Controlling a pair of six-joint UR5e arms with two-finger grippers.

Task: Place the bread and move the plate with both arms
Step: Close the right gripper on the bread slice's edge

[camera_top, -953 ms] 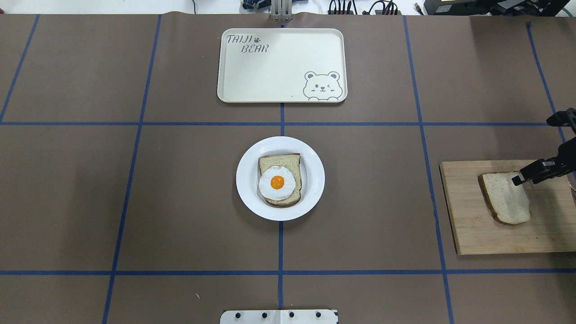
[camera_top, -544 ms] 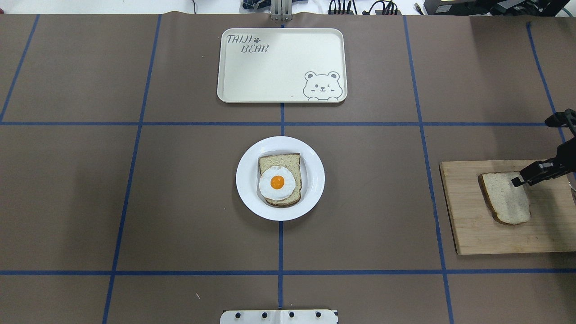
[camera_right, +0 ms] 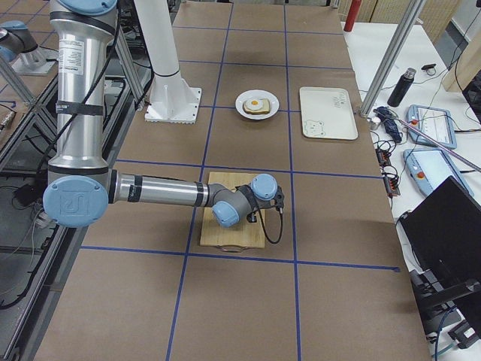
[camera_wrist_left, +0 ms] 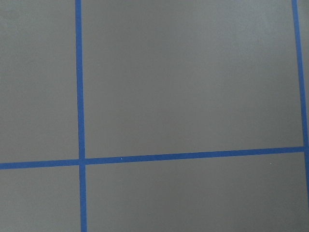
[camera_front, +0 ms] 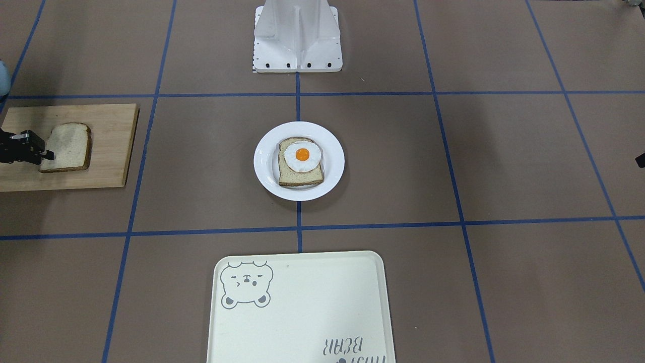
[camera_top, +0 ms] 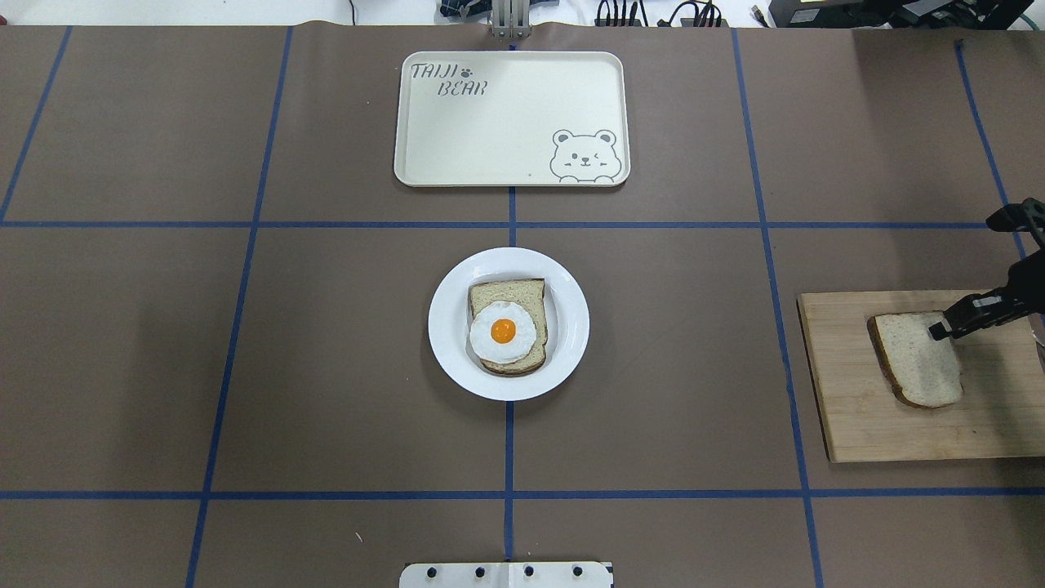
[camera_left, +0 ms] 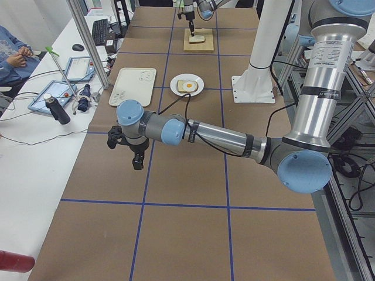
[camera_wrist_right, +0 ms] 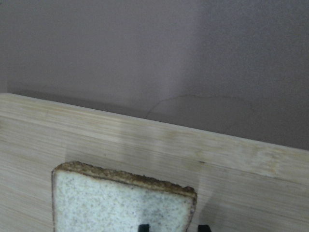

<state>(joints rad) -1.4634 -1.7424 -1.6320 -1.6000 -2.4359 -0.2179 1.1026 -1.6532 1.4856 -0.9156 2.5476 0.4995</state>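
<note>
pickup step. right gripper [camera_top: 940, 329] low over wooden cutting board [camera_top: 857, 425], fingers parted astride edge of pale speckled brown-crusted bread slice [camera_top: 918, 363] lying on board, nothing gripped. next: pinch, lift. left gripper [camera_left: 136, 155] far from board, fingers: cannot tell.

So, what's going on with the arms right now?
Right gripper open at edge of bread, bread flat on board. Left gripper hanging off to the side, state unclear. Nothing between bread and plate.

Plate [camera_top: 571, 327] at table [camera_top: 326, 367] centre, egg-topped slice [camera_top: 506, 291] on it; tray [camera_top: 490, 131] beyond plate; bread [camera_top: 918, 359] on board [camera_top: 857, 425], at robot's right
</note>
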